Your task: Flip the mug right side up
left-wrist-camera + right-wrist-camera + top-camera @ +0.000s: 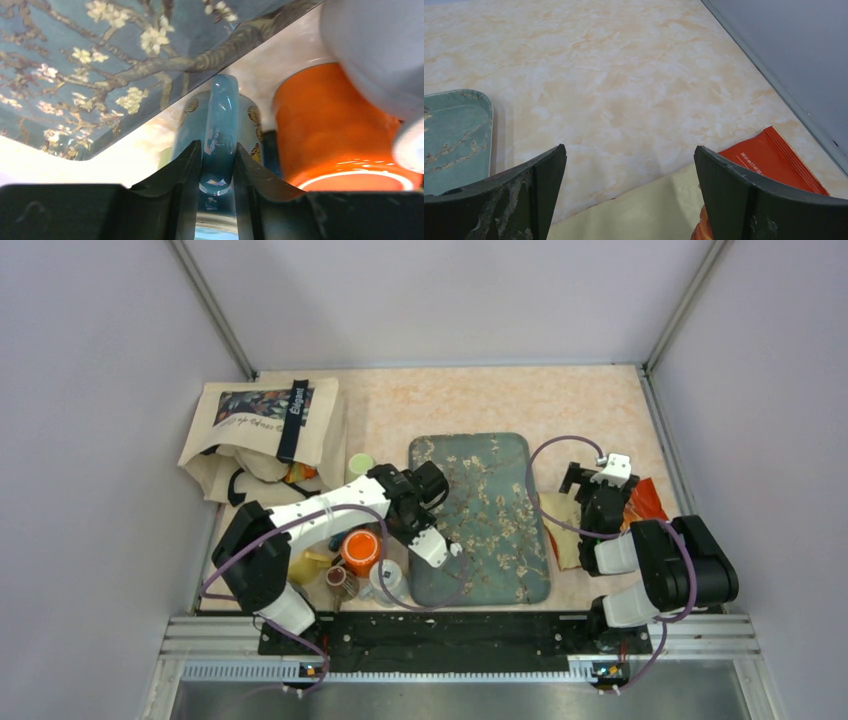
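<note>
The mug [389,580] is pale blue with butterfly prints and stands between the tray's left edge and an orange cup [361,551]. In the left wrist view its glossy blue handle [220,120] runs between my fingers, with the mug body [248,125] behind it. My left gripper [218,149] is shut on that handle; in the top view [400,552] it is mostly hidden under the wrist. I cannot tell which way up the mug stands. My right gripper [629,155] is open and empty over snack packets at the right [597,483].
A floral blue tray [480,515] lies mid-table. The orange cup [330,130] stands a little apart from the mug's side. A brown cup [341,581], a yellow object [310,565], a small green cup [360,462] and a tote bag [265,435] crowd the left. Red [774,160] and cream [639,215] packets lie under the right gripper.
</note>
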You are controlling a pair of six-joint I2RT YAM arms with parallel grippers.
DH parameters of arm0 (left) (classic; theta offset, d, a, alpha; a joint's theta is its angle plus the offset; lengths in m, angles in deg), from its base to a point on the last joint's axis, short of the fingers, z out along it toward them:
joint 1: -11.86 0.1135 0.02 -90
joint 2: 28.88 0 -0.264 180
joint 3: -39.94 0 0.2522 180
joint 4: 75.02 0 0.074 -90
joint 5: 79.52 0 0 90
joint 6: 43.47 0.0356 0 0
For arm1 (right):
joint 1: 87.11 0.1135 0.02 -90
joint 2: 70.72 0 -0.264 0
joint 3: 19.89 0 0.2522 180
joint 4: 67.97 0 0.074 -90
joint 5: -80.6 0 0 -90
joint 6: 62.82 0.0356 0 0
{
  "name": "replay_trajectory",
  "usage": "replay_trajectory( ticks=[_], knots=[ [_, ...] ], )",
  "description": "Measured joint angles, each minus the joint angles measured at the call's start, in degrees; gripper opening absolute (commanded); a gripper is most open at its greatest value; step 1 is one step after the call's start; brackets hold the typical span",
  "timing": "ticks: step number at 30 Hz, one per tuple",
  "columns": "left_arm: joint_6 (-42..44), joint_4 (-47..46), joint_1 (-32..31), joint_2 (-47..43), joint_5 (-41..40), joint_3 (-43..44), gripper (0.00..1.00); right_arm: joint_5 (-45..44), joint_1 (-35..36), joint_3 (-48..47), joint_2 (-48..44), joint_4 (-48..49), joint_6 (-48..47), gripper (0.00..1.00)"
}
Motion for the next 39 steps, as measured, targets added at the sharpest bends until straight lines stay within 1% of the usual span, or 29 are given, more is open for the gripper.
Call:
replay_trajectory(
  ticks=[2,4,6,7,15,19,21,23,25,28,31,35,39],
  knots=[
    [0.1,-1.8,0.7,0.0,-1.0,-0.1,0.25,0.0,0.0,0.0,0.0,0.0,0.0,0.99],
    [0.0,-2.9,1.5,0.3,-1.8,-0.2,0.17,0.0,0.0,0.0,0.0,0.0,0.0,0.99],
    [0.1,-3.9,2.2,0.5,-2.3,-0.2,0.07,0.0,0.0,0.0,0.0,0.0,0.0,0.99],
    [0.1,-4.3,2.6,0.7,-2.6,-0.2,0.01,0.0,0.0,0.0,0.0,0.0,0.0,0.99],
    [-1.9,-5.4,4.7,2.9,-3.7,2.0,0.0,0.0,0.0,0.0,0.0,0.0,0.0,0.99],
    [-5.9,-6.0,6.8,5.0,-2.8,4.8,0.0,0.0,0.0,0.0,-0.1,-0.1,0.0,0.99],
    [-8.3,-6.3,8.5,6.2,-1.3,6.6,0.0,0.3,0.0,0.0,-1.2,-1.7,-0.2,0.99],
    [-10.5,-6.9,10.4,7.1,0.3,8.2,0.0,0.9,0.0,-0.8,-4.4,-6.4,-0.4,0.99],
    [-12.6,-7.4,12.4,7.3,1.9,9.4,0.0,1.6,0.0,-4.6,-8.6,-15.2,0.2,0.99],
    [-15.4,-7.5,14.3,7.7,3.7,11.1,0.0,4.4,0.0,-12.2,-10.9,-25.4,2.3,0.99],
    [-18.1,-8.0,15.4,8.2,4.5,12.0,0.0,8.7,0.9,-18.0,-11.2,-32.7,4.2,0.98],
    [-22.3,-8.9,16.5,8.3,5.6,12.8,0.0,14.8,5.4,-20.7,-11.2,-39.6,6.3,0.98],
    [-26.9,-10.1,18.1,8.3,6.8,13.4,0.0,23.8,8.3,-20.7,-11.3,-41.7,11.0,0.98]
  ],
)
